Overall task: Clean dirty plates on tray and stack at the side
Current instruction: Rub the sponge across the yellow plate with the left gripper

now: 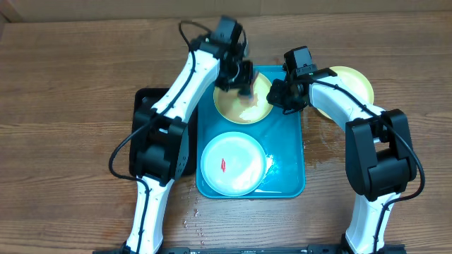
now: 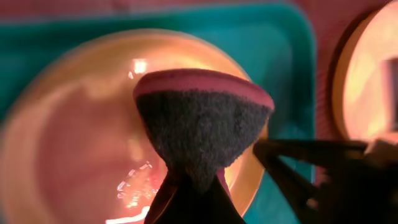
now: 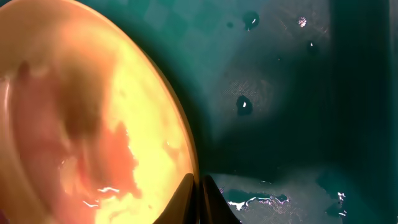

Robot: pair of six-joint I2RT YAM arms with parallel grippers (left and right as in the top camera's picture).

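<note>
Left gripper (image 1: 244,86) clamped on a sponge (image 2: 202,134) over the smeared yellow-green plate (image 1: 236,107) in the tray (image 1: 289,162), upper centre, right gripper (image 1: 272,96) pinching that plate's rim, fingertips in view, mint-white plate (image 1: 233,164) below, third plate (image 1: 351,81) upper right, half hidden by arm.

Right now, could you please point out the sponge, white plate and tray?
sponge (image 2: 202,124): left wrist view, grey scrubbing face.
white plate (image 1: 234,163): overhead view, its centre.
tray (image 1: 288,137): overhead view, bare floor.

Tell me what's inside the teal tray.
Two plates: a yellow-green plate, smeared red, under the sponge, and a white plate with a red smear. Water pools on the tray. The arms hide part of the yellow-green plate.
</note>
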